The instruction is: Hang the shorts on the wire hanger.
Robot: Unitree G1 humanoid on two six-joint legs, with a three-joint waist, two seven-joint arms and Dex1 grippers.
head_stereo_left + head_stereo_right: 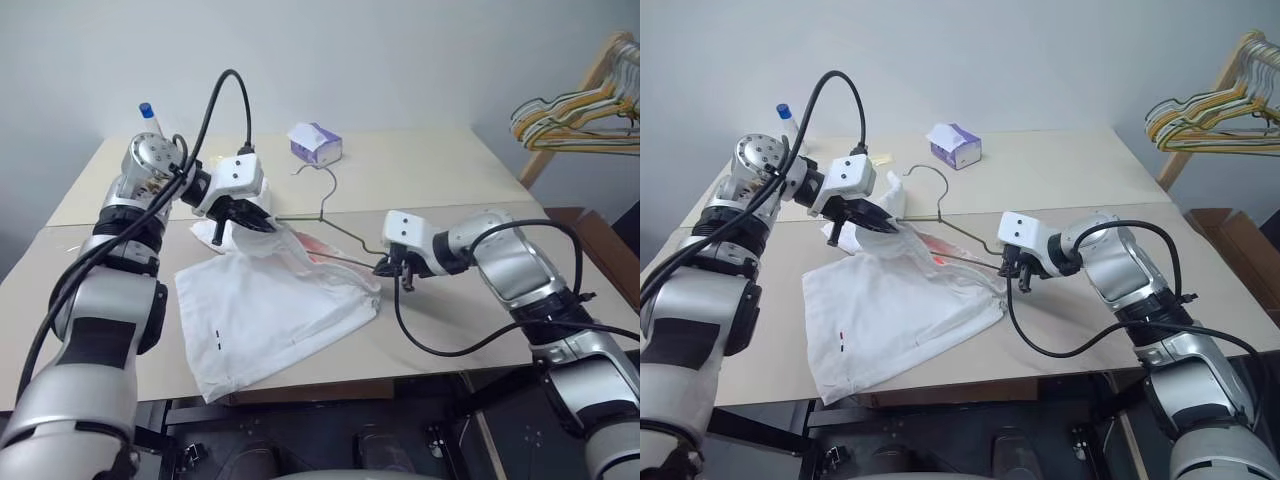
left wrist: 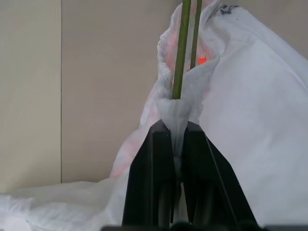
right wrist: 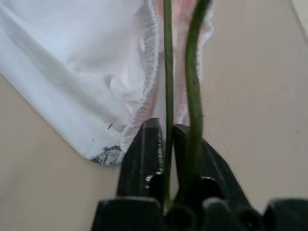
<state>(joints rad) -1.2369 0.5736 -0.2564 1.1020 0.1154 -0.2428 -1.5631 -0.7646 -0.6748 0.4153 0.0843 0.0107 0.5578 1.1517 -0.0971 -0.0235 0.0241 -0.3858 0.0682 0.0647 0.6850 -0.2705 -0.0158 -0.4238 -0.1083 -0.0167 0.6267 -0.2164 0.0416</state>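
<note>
The white shorts (image 1: 260,310) lie spread on the beige table (image 1: 430,170), their far edge lifted. My left gripper (image 1: 250,222) is shut on a bunched fold of that edge (image 2: 175,126), right where the olive-green wire hanger (image 2: 180,57) comes out of the cloth. The hanger (image 1: 350,236) lies across the table with its hook pointing away from me and its left side inside the shorts (image 3: 72,62). My right gripper (image 1: 385,268) sits at the hanger's right end, its fingers closed tight on one of the two wires (image 3: 166,126).
A purple-and-white tissue pack (image 1: 316,143) lies at the back of the table. A bottle with a blue cap (image 1: 148,115) stands at the back left. A bunch of coloured hangers (image 1: 580,115) hangs on a wooden rack at the right.
</note>
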